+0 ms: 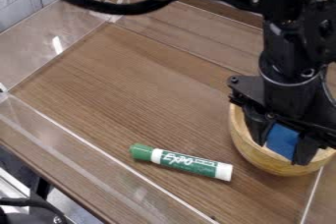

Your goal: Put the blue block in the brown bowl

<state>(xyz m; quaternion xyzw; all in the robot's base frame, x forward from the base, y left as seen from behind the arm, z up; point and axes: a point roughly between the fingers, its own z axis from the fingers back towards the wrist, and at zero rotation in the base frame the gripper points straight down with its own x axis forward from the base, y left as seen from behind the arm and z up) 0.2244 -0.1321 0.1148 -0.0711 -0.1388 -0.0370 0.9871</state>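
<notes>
Blue block (285,137) is clamped in the hand (292,141), hanging just above the hollow of the brown bowl (257,155) at the desk's (144,81) right edge. Placement step judged under way; next calls for releasing. Marker (182,161) lies apart.

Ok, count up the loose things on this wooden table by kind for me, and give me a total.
Green-and-white Expo marker: 1
Small blue rectangular block, held in the gripper: 1
Round light-brown wooden bowl: 1
Total: 3
</notes>
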